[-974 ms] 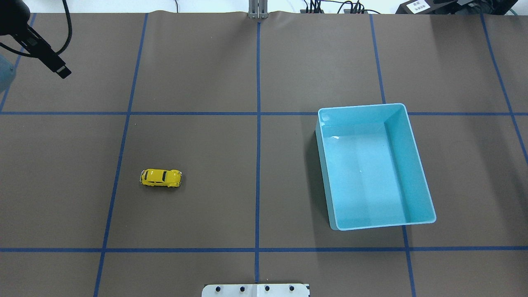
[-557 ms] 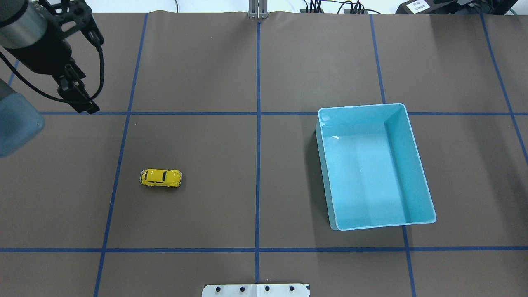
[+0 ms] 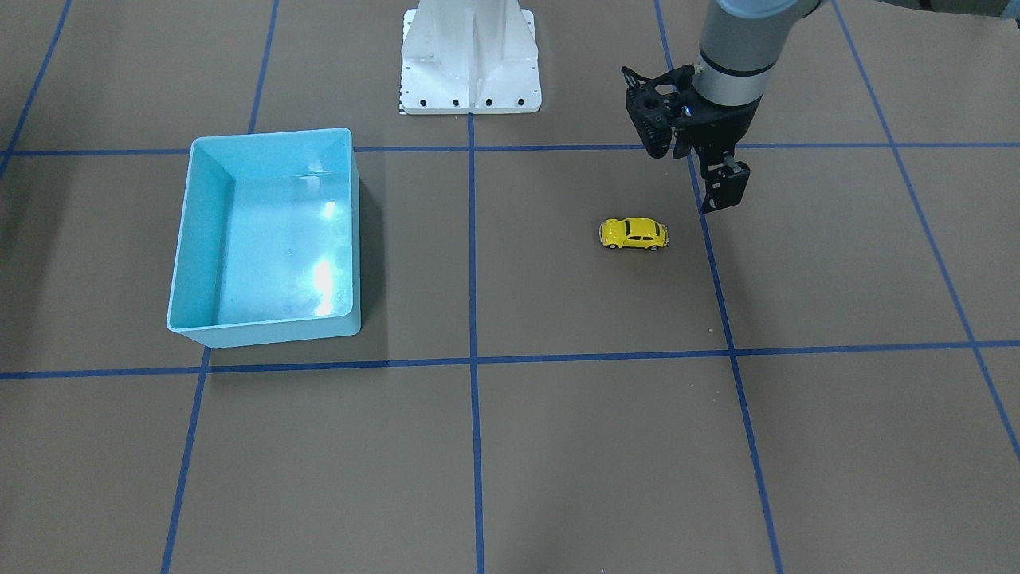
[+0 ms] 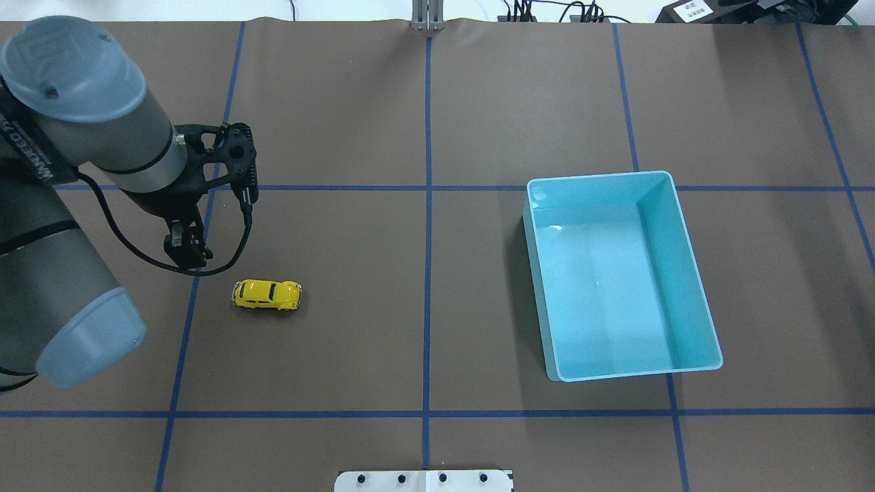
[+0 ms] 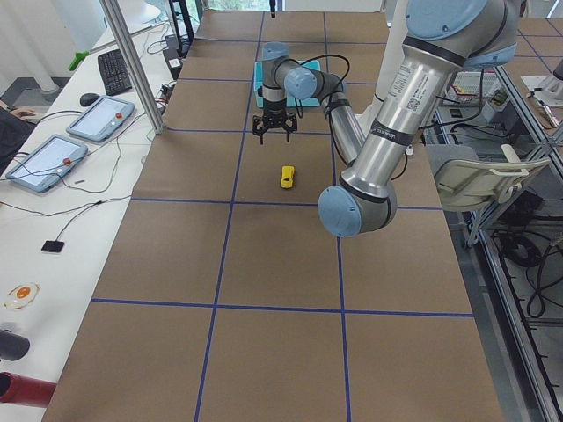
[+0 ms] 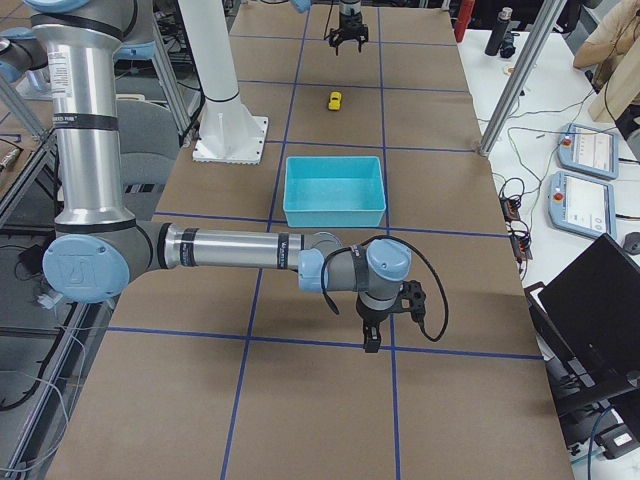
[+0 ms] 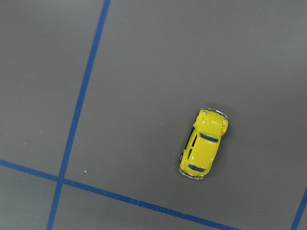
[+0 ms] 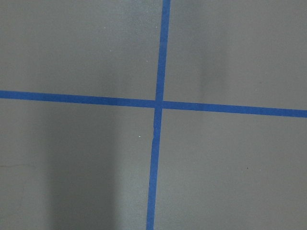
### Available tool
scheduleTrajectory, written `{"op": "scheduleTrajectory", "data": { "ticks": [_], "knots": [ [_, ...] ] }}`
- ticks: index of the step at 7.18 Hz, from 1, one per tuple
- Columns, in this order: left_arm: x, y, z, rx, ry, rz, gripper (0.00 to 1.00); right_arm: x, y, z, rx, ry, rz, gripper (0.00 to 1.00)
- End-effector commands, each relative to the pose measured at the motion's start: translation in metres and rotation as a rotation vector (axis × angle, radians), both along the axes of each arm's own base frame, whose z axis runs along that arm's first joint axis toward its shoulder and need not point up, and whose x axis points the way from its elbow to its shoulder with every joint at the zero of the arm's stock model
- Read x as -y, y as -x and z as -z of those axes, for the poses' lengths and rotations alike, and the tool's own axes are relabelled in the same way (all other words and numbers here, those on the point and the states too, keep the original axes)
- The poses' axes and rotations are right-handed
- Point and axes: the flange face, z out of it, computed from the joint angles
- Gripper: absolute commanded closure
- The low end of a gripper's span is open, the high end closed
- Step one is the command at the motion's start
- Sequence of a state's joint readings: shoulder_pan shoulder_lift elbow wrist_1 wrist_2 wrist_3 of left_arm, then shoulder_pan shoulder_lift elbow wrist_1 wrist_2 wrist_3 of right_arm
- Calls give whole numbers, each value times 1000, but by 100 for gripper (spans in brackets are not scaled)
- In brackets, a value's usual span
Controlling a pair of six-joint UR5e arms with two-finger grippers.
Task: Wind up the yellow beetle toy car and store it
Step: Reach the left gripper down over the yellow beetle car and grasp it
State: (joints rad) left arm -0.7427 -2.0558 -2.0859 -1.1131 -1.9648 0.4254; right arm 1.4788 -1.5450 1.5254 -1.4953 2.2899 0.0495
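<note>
The yellow beetle toy car (image 4: 266, 294) stands on its wheels on the brown table, left of the centre line (image 3: 633, 233) (image 5: 287, 177) (image 6: 335, 100). My left gripper (image 4: 243, 169) hangs open above the table, a little beyond the car and to its left, touching nothing (image 3: 649, 115). The left wrist view looks straight down on the car (image 7: 204, 143) and shows no fingers. The light blue bin (image 4: 673, 266) sits on the right half with nothing in it (image 3: 182, 239). My right gripper (image 6: 408, 300) shows only in the exterior right view and at the top edge of the exterior left view, low over the table's right end; I cannot tell its state.
Blue tape lines divide the table into squares. The white robot base plate (image 3: 470, 56) stands at the near edge. A metal post (image 5: 132, 66), tablets and a keyboard lie along the operators' side. A person's sleeve (image 6: 610, 40) shows at the far corner.
My left arm has swung in from the far left corner toward the car, bringing its gripper close beside it. The car and the bin have not moved.
</note>
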Motion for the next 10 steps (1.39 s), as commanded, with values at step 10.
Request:
{"op": "scheduleTrajectory", "data": {
  "ticks": [10],
  "knots": [
    [-27,-135,-64,14,-132,-247,0,5,1,1,4,-1,-7,0]
  ]
}}
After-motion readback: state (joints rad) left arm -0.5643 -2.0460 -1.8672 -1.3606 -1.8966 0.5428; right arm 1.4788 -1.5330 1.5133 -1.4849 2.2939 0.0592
